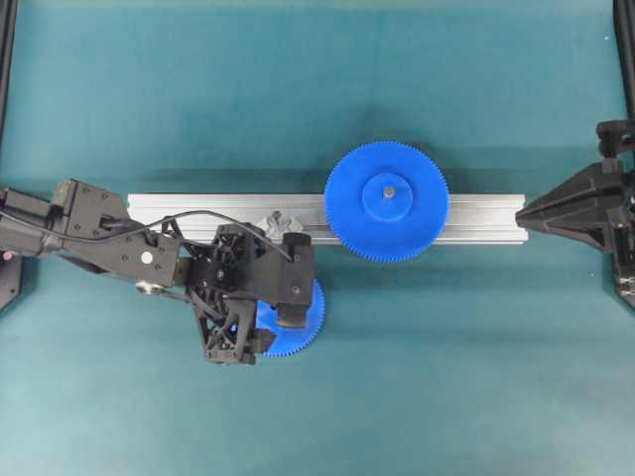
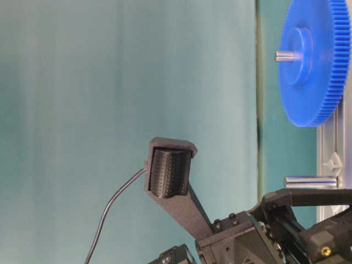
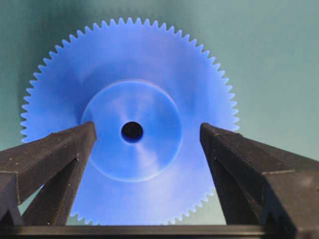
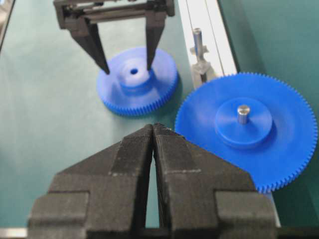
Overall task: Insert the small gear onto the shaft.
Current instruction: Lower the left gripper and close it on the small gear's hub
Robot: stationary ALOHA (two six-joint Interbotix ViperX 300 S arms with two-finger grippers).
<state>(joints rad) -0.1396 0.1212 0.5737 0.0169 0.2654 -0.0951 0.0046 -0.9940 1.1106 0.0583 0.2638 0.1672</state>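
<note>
One counter (image 1: 476, 377), teal, matte, smooth surface. Everything sits on it.

One aluminium rail (image 1: 198, 210), silver, extruded with lengthwise grooves, lying across the middle of the overhead view.

Two blue plastic gears, both finely toothed discs with a raised round hub.
- Large gear (image 1: 387, 201): seated over the rail, with a grey metal pin tip showing at its hub centre.
- Small gear (image 4: 137, 82): flat on the counter just beside the rail on the near side in the overhead view, hub up, small round centre hole open. The overhead view shows only its toothed edge from under the left arm.

One shaft (image 4: 198, 42): short thin grey metal pin, upright on the rail on a small shiny faceted silver base. It stands beside the large gear along the rail and apart from the small gear.

Two hands, black plastic, with ridged inner pads.
- Left hand (image 4: 127, 64): open wide, pointing down over the small gear. In the right wrist view its two fingertips straddle the hub, one on each side; whether they touch the gear I cannot tell. The left wrist view shows both fingers (image 3: 55, 154) flanking the hub with a clear gap only at the right finger.
- Right hand (image 4: 153, 130): closed, fingertips meeting, nothing between them. It sits at the right edge of the overhead view, well apart from both gears.
</note>
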